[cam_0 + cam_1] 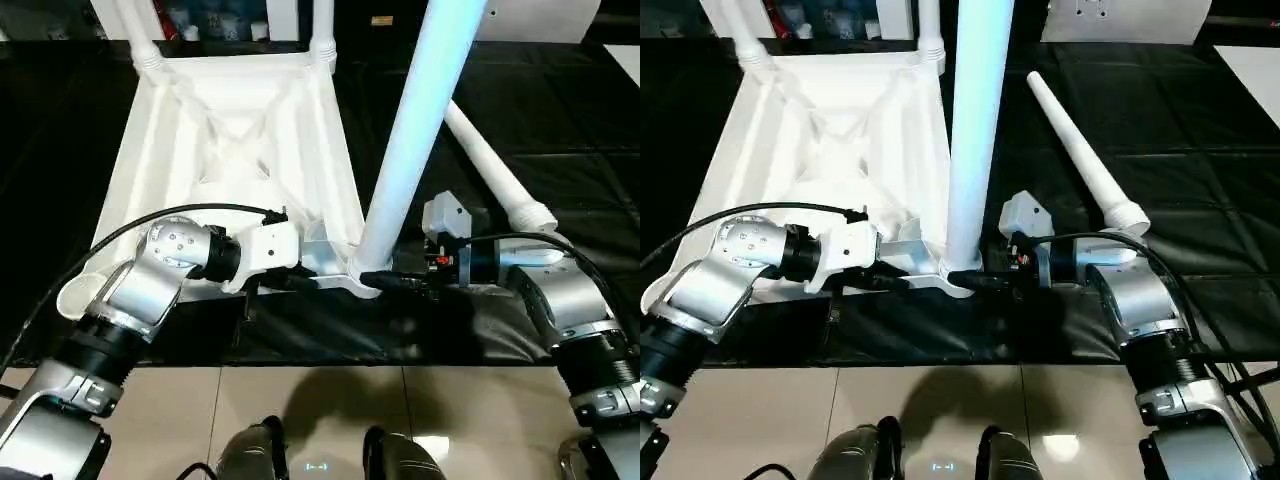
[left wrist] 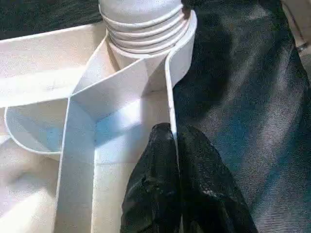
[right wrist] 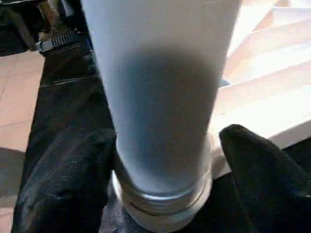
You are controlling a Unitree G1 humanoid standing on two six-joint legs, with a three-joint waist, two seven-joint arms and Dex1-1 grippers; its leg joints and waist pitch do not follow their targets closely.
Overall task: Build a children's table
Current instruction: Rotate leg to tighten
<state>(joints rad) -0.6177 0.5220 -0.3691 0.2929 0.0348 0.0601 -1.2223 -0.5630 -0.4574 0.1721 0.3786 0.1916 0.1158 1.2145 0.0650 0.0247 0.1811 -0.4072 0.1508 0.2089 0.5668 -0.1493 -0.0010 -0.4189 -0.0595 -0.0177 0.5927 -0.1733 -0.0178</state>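
Children's table (image 1: 235, 150) upside down, near leg (image 1: 415, 130) upright; left claw (image 2: 176, 160) pinches rim, right claw (image 3: 163, 160) (spread) straddles leg base.

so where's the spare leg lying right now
The loose leg lies flat on the black cover, to the right of the upturned table top, beyond the right gripper and the standing leg.
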